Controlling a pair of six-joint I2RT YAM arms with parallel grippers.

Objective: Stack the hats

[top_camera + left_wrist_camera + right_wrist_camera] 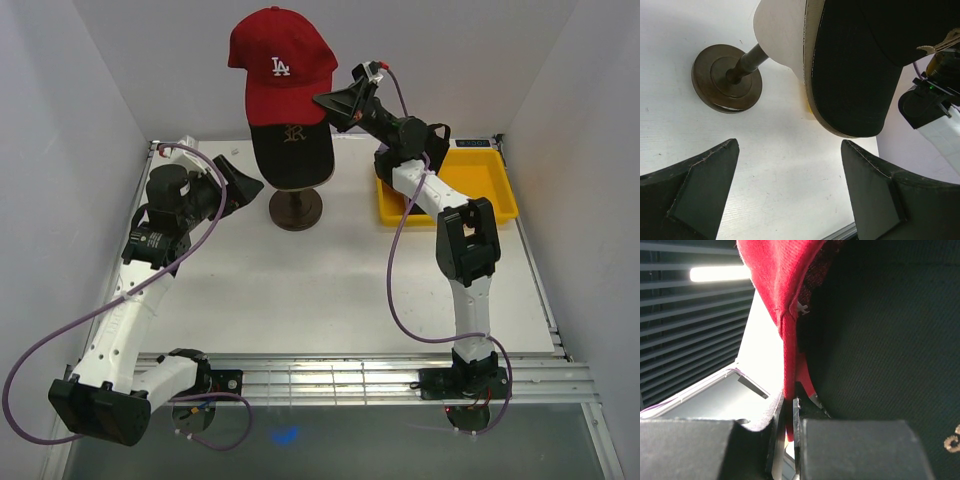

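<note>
Tightly together at the bottom centre of the right wrist view, the right gripper (790, 432) has its dark fingers (860, 450) pressed on a thin edge of the red cap (772, 285), which runs down into the narrow slit between them. Just right of that edge, the black cap (890, 340) fills the frame, with a scrap of gold stitching at the lower right corner.

From above, the same gripper (332, 103) grips the red cap (280, 60) at its right side, near the top centre of the frame. The red cap shows a white logo and covers the upper part of the black cap (292, 152), whose gold letter peeks out just below the red brim. Whether the red cap is fully seated on it I cannot tell.

The left gripper (790, 145) has its fingers (695, 190) spread wide apart, holding nothing, at the two lower corners of its view. Beyond them, the black cap's brim (855, 75) hangs at upper right, on the beige mannequin head (777, 30). The dark round stand (727, 77) sits on the white table (780, 190) at upper left.

In the top view, the left gripper (238, 182) hovers just left of the stand (295, 208). A yellow bin (475, 180) lies at the right.
</note>
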